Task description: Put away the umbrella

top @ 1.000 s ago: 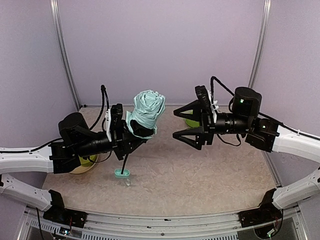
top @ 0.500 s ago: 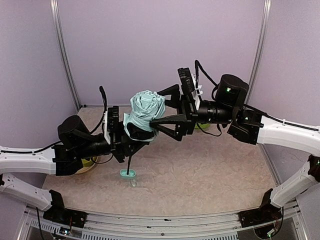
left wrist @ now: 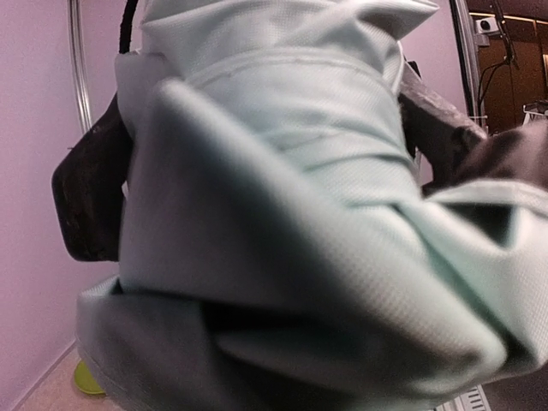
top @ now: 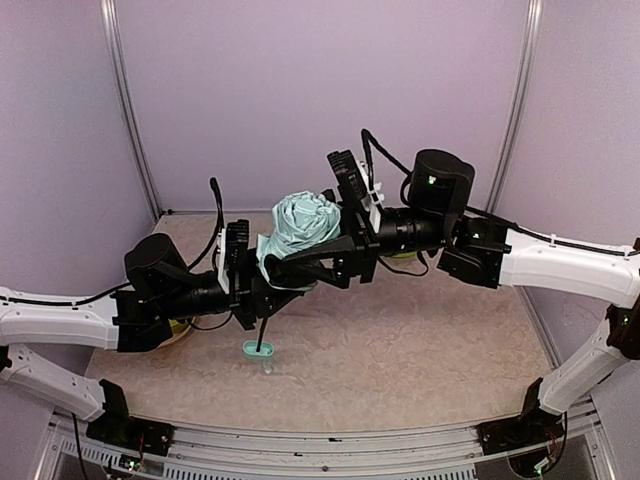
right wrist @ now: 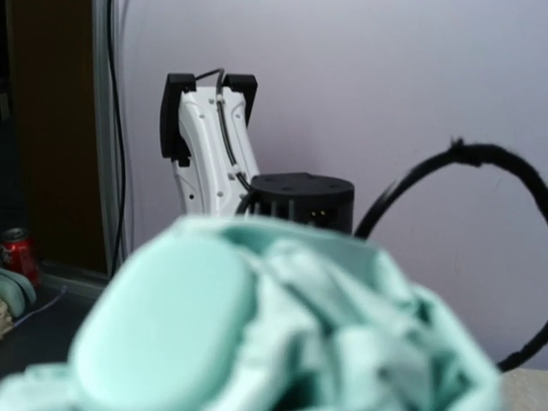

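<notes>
R tool (top: 285, 232) now astride umbrella (top: 305, 222); handle (top: 251, 348) only in top view

The umbrella (top: 300, 225) is pale mint green with a fine woven grain, dark in its folds. Toward its six o'clock are a black shaft (top: 262, 330) and a mint handle (top: 258, 349). My left arm (top: 60, 325) and right arm (top: 570, 265) are white and black. The table (top: 420, 350) is mottled beige, with a yellow-green dish (top: 180, 326) at nine o'clock.

Lab test booth, plain lilac walls (top: 320, 100), aluminium posts (top: 125, 110), two robot arms (top: 560, 265)
</notes>
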`<state>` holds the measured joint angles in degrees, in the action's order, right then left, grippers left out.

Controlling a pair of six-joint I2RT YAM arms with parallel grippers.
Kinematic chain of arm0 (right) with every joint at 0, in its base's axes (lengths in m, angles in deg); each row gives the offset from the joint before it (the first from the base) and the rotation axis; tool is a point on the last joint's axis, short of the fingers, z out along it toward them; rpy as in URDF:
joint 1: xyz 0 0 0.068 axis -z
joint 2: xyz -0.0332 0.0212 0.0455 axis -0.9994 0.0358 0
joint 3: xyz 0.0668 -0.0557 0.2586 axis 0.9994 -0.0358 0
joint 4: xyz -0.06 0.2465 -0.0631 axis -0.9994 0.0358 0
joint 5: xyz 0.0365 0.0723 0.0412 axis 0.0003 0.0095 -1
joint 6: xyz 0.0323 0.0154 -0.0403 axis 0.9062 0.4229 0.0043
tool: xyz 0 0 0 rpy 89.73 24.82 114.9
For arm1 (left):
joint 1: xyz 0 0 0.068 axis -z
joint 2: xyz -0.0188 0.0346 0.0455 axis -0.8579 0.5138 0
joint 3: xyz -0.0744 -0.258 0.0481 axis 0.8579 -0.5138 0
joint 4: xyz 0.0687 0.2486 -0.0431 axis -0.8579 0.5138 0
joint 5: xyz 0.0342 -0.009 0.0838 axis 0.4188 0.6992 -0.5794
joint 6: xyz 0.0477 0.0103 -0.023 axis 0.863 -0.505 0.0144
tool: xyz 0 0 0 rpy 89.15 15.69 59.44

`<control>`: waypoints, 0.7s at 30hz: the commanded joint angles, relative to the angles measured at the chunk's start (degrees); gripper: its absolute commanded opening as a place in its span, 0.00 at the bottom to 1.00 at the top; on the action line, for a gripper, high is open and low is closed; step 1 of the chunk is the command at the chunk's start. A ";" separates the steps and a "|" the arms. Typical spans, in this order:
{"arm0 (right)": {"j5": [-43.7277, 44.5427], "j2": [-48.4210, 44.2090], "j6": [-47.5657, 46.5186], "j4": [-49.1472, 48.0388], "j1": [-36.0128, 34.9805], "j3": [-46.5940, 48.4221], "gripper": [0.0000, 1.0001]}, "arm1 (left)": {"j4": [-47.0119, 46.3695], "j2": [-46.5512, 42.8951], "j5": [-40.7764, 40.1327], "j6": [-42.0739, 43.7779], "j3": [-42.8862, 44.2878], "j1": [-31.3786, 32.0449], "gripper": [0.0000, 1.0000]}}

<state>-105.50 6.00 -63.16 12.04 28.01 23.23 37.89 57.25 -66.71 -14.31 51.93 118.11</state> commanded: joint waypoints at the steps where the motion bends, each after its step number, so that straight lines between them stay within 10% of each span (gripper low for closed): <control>1: 0.71 0.38 -1.08 3.80 -0.68 1.67 0.64 | -2.73 0.30 0.61 0.14 2.82 0.30 0.00; 11: 0.07 -1.53 -0.44 1.01 -0.75 -0.56 0.10 | -1.78 1.45 -0.15 -0.26 3.47 0.39 0.05; 21: 13.61 -7.74 -0.23 9.77 3.48 -0.42 0.00 | 7.98 -2.27 -10.20 0.91 -3.35 -0.82 0.99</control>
<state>-100.56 3.02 -63.94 17.62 28.64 21.50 40.53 57.58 -70.10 -14.38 51.95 117.84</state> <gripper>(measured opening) 0.253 0.924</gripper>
